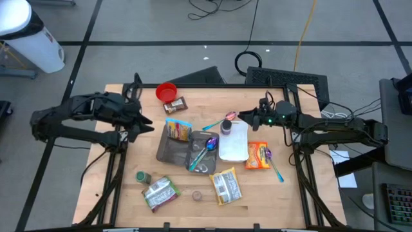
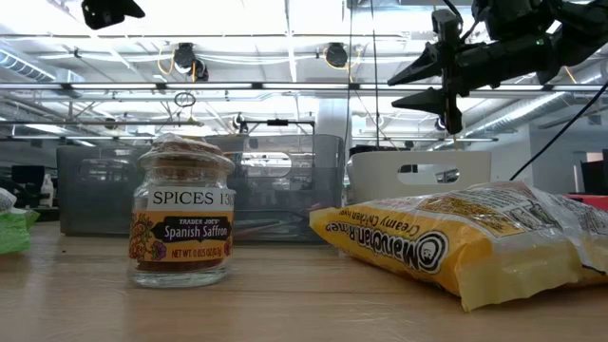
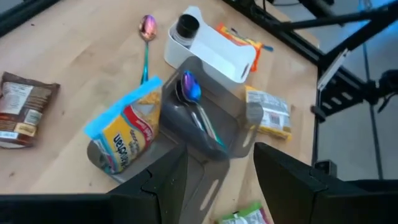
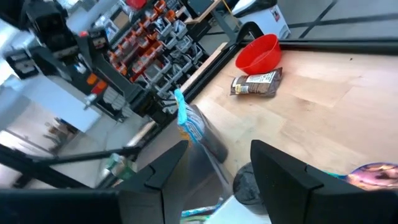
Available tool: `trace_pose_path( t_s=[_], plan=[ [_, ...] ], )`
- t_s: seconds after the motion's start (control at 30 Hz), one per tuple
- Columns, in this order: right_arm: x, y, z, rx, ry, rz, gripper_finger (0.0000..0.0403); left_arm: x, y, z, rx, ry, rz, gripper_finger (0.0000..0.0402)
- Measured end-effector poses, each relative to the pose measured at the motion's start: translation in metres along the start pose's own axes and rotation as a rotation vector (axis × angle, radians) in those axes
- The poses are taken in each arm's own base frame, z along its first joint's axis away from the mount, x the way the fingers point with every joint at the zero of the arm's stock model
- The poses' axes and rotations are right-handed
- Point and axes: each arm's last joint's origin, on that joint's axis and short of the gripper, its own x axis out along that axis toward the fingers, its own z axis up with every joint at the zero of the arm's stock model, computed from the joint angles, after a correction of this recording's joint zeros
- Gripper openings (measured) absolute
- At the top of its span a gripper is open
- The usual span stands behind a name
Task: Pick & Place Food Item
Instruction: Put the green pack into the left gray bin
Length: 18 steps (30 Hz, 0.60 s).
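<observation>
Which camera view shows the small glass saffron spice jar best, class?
The low view: the small glass saffron spice jar stands upright close by, label readable. The high view shows it only as a tiny round lid near the table's front edge. Neither wrist view shows it.

The left gripper (image 1: pixel 147 122) hovers just left of the grey plastic tray (image 1: pixel 168 151), raised above the table, its two dark fingers parted with nothing between them. The right gripper (image 1: pixel 243 116) hovers to the upper right of this tray, also parted and empty.
</observation>
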Motion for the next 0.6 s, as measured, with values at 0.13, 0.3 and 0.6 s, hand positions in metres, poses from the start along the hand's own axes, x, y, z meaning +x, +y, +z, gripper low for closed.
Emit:
trace_pose_path(
  t_s=[0.13, 0.3, 0.6],
  plan=[
    [0.0, 0.0, 0.0, -0.028, -0.003, 0.0, 0.0164, 0.007, -0.002, 0.003, 0.02, 0.007, 0.003, 0.0191],
    [0.0, 0.0, 0.0, -0.02, -0.003, 0.0, 0.0164, 0.017, -0.002, 0.006, 0.041, 0.033, 0.023, 0.0191],
    [0.0, 0.003, 0.006, -0.036, -0.093, 0.001, 0.0164, 0.037, -0.003, 0.01, -0.039, 0.093, 0.046, 0.0191]
  ],
)
